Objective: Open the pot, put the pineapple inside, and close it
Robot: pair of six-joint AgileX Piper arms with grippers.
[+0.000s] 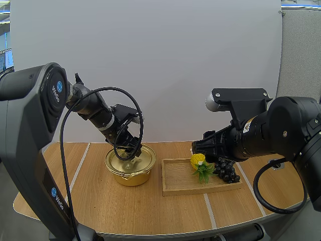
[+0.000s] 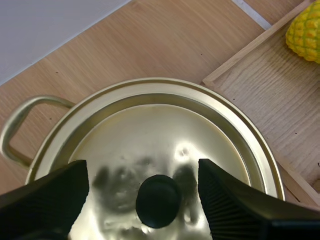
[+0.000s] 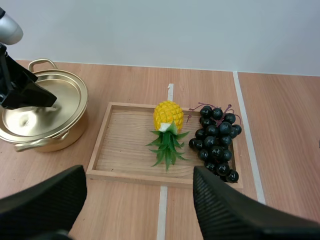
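A gold pot [image 1: 131, 165] [image 3: 47, 112] stands left of centre on the table with its gold lid [image 2: 150, 140] on. My left gripper [image 1: 132, 152] [image 2: 145, 195] is open just over the lid, its fingers either side of the black knob [image 2: 159, 201] without pinching it. A small yellow pineapple [image 1: 198, 161] [image 3: 167, 116] with green leaves lies in the wooden tray [image 1: 175, 181] [image 3: 125, 150], its leafy top towards the tray's near side. My right gripper [image 1: 200, 148] [image 3: 137, 200] hovers open above the tray's near side, holding nothing.
A bunch of dark grapes [image 1: 226, 169] [image 3: 216, 141] lies in the tray to the right of the pineapple. Pale tape lines [image 3: 247, 135] run across the wooden table. The table's front edge curves near the arms' bases.
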